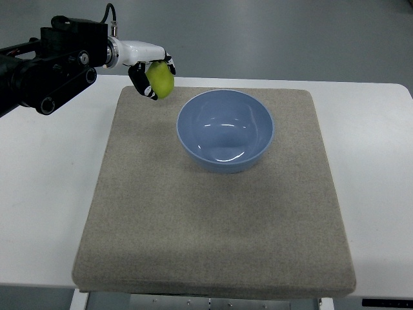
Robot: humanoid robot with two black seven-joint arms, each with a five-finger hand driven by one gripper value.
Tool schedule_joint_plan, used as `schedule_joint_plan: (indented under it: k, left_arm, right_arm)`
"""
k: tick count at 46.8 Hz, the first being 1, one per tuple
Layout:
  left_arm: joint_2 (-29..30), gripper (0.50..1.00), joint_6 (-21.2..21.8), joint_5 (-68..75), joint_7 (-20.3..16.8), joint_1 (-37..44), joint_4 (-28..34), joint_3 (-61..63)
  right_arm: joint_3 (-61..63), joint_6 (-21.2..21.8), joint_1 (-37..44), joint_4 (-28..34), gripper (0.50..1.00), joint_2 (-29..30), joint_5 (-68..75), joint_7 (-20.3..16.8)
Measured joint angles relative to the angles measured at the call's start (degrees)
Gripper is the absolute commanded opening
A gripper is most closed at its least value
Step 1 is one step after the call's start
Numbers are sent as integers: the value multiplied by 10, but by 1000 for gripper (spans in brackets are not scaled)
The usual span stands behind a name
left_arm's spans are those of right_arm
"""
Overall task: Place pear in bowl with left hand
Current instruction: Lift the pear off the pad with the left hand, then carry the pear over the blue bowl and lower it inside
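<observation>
**Mia:** What is that black arm doing at ten o'clock?

**Ben:** That is the robot's left arm [48, 71]. It comes in from the left edge. At its end is the left hand [150, 72], white with black fingers.

**Mia:** Are the fingers open?

**Ben:** No. They are curled tight around the pear [160, 81]. The pear is yellow-green and hangs in the hand, up off the mat.

**Mia:** Where is the pear, then?

**Ben:** Up at eleven o'clock, over the far left corner of the mat [213, 239]. It is near the bowl, not in it.

**Mia:** And the bowl?

**Ben:** The bowl [226, 132] is blue and round. It sits upright on the mat, a bit toward twelve o'clock from the middle. The pear is at ten o'clock from the bowl, just outside its rim.

**Mia:** What is under the mat?

**Ben:** A white table [45, 194]. The mat is grey-brown and covers most of it.
</observation>
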Motion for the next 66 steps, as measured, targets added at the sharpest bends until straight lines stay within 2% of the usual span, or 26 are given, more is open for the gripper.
schedule_joint_plan:
  k: [42,66]
  left_arm:
    - [56,500,-14,-4,0,-48,-115,-3]
    - [61,500,-27,-4,1,-49,-224,-3]
  right_arm:
    - [0,0,0,0,926,0,0,0]
    - [0,0,0,0,926,0,0,0]
